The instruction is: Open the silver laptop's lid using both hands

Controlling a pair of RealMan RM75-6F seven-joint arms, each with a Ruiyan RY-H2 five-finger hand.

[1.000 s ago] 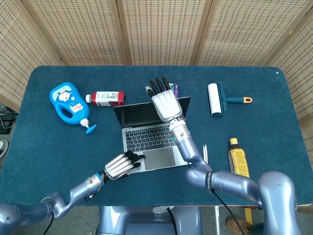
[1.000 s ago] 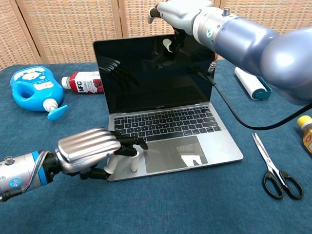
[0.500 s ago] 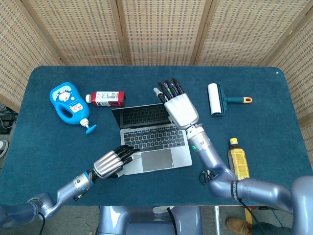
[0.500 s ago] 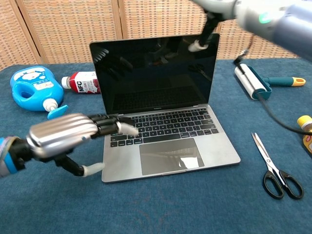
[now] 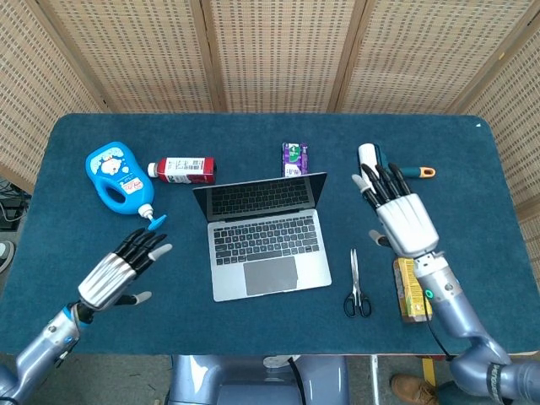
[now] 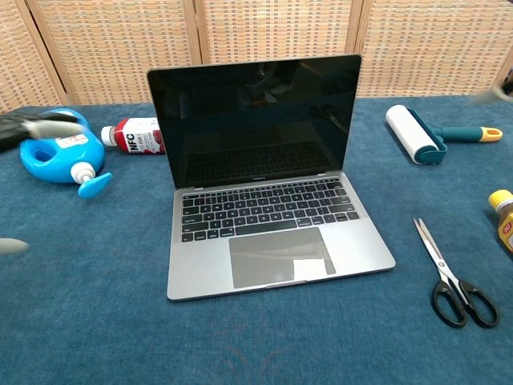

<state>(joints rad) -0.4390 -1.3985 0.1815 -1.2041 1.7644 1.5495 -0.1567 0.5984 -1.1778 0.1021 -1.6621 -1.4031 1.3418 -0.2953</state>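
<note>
The silver laptop (image 5: 261,240) (image 6: 268,204) stands in the middle of the blue table with its lid raised and its dark screen upright. My left hand (image 5: 118,272) hovers to the laptop's left with fingers spread and nothing in it; in the chest view only its blurred fingertips (image 6: 40,127) show at the left edge. My right hand (image 5: 396,211) is to the laptop's right, fingers apart and empty, above the yellow bottle (image 5: 408,291). Neither hand touches the laptop.
A blue detergent jug (image 5: 118,177) and a red-labelled bottle (image 5: 181,169) lie back left. A lint roller (image 5: 375,169) lies back right, scissors (image 5: 355,287) (image 6: 449,281) right of the laptop. A small purple packet (image 5: 294,158) sits behind the lid.
Both hands have left the laptop and drawn outward, the left one to the left, the right one to the right. The lid stays up.
</note>
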